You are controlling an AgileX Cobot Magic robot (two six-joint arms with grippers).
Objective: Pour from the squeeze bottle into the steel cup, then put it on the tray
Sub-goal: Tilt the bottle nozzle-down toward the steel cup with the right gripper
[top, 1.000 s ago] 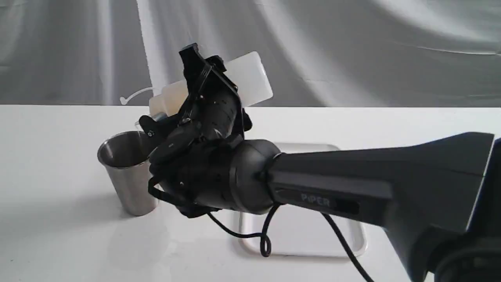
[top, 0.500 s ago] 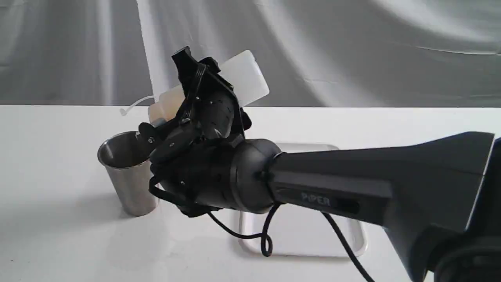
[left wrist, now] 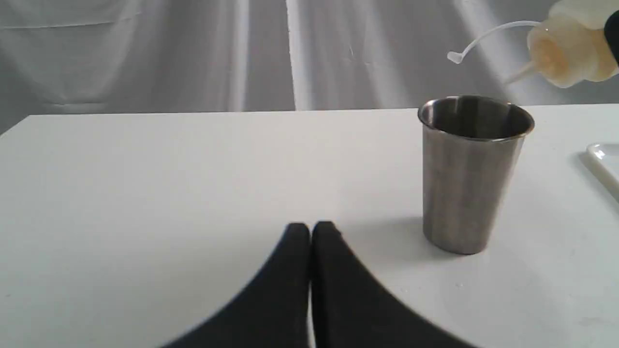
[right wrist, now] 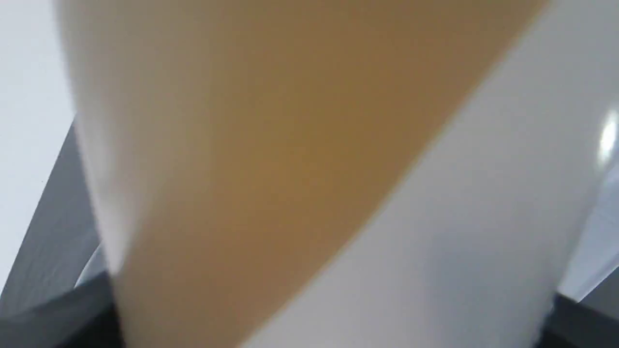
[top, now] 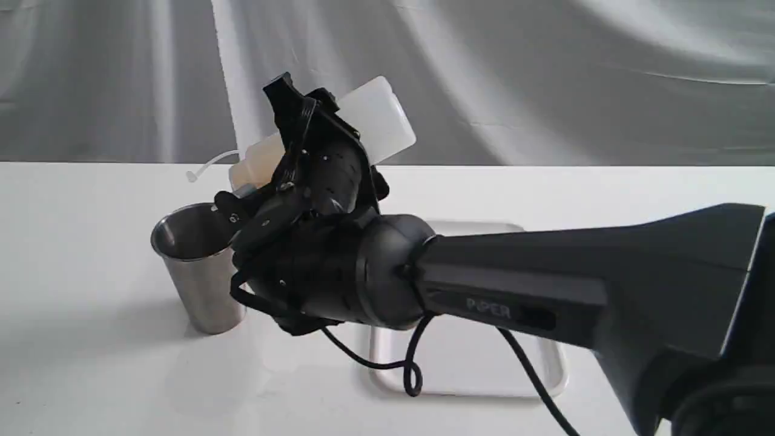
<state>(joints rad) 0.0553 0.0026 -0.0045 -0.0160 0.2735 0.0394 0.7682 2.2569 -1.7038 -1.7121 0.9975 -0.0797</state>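
My right jaws are clenched around the middle of the squeeze bottle (top: 381,115), one finger over it and one under. It is held aloft and tipped over, base up to the right, neck down to the left, above the right side of the steel cup (top: 200,284). I see no stream leaving the nozzle (left wrist: 517,76).

My worry is aim. The nozzle looks only just inside the cup's rim, so a small wrist error could put liquid on the tabletop (top: 91,242). The soft plastic wall would give under a harder squeeze and could spurt, while a lighter grip might let the smooth cylinder slide. The cup is narrow at its base and could tip if nudged. A black cable (top: 412,375) loops down over the tray (top: 545,369), just right of the cup, and might snag or foul the set-down.

The bottle is translucent and whitish, with amber liquid pooled slantwise toward the neck. The cup is brushed grey metal, tapered and handleless. The tray is flat, glossy white and low-rimmed.

My left jaws are pressed together, empty, well above the tabletop.
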